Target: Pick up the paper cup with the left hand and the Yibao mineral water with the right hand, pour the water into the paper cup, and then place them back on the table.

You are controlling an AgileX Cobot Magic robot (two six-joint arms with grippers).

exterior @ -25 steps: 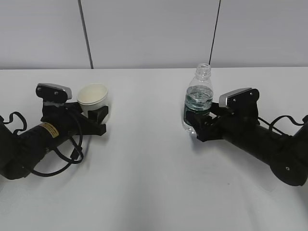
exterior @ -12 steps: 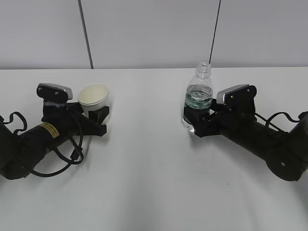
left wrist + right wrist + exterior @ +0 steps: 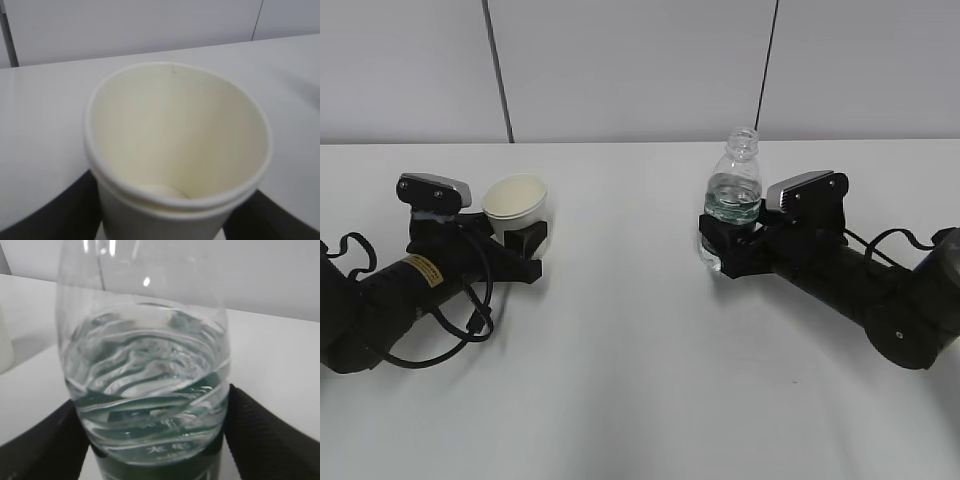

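Gripping paper cup [image 3: 517, 205] w/ left gripper [image 3: 525, 240], right gripper [image 3: 725, 243] clamping Yibao mineral water [image 3: 731, 198], bottle shifted slightly left, now upright

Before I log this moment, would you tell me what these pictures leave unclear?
- Bottle base, exterior view: partly hidden by the right tool, so table contact is unknown.
- Bottle label, right wrist view: cut off by the bottom edge, lettering too blurred to read.
- Cup base, exterior and left wrist views: hidden by the left tool and the cup's own wall.
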